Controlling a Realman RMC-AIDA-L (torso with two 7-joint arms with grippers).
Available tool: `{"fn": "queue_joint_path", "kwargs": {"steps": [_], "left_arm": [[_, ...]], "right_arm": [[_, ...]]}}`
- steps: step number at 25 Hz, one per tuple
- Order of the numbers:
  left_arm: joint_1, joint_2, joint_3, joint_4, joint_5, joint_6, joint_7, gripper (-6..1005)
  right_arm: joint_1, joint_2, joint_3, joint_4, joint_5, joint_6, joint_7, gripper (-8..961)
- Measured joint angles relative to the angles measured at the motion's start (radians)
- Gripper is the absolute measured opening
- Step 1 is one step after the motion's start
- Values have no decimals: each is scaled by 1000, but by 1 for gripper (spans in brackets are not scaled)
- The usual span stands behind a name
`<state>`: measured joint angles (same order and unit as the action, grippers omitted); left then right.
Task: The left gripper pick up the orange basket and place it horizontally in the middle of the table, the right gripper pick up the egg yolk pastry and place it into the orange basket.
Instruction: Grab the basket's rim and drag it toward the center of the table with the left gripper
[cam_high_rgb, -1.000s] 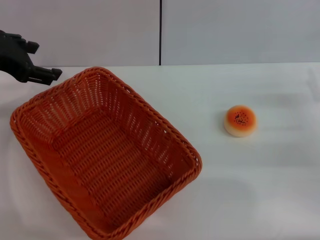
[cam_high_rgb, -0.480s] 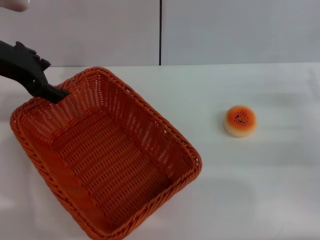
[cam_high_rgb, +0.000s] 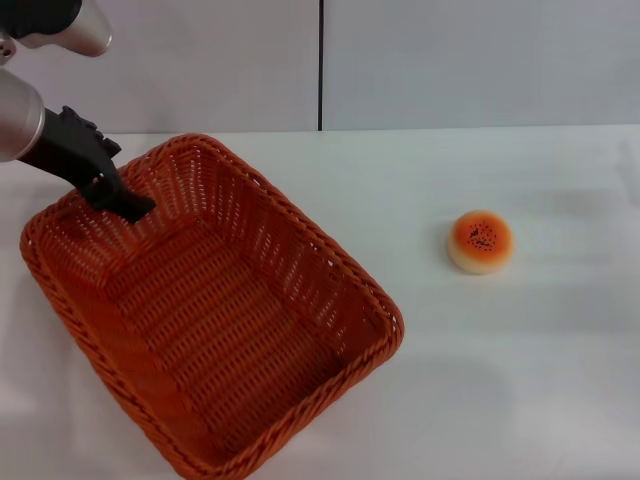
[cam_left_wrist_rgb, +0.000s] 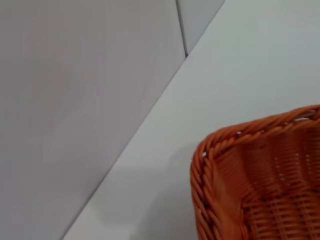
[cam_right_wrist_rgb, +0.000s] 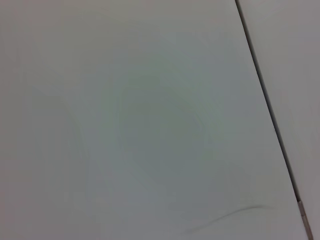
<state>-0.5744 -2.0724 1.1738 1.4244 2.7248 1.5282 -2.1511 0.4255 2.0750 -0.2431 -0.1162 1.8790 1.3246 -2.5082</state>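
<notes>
The orange basket (cam_high_rgb: 205, 330) lies at an angle on the left half of the white table (cam_high_rgb: 520, 380), empty. My left gripper (cam_high_rgb: 118, 198), black on a silver arm, reaches in from the upper left, its tip over the inside of the basket's far-left wall, just past the rim. The left wrist view shows only a braided corner of the orange basket (cam_left_wrist_rgb: 206, 170) against the white table. The egg yolk pastry (cam_high_rgb: 480, 241) sits by itself on the right, glazed top up, well apart from the basket. No part of my right gripper shows in any view.
A pale wall with a dark vertical seam (cam_high_rgb: 320, 65) runs along the table's far edge. In the right wrist view there is just a white surface with a dark seam (cam_right_wrist_rgb: 265, 100).
My left gripper has come down and to the right, from beyond the basket's far-left corner to over its rim and inner wall. Basket and pastry have stayed put.
</notes>
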Motion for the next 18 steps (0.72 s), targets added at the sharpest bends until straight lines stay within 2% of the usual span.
{"fn": "queue_joint_path", "kwargs": {"steps": [9,18], "left_arm": [[-20,0,45,-126,59,-98,-6,787],[-34,-1,91,-182,116,-131,-26,775]], "right_arm": [[-4,1,-2,1,-7,-9,2,608],[-7,1,-3,7,-9,-14,2,609]]}}
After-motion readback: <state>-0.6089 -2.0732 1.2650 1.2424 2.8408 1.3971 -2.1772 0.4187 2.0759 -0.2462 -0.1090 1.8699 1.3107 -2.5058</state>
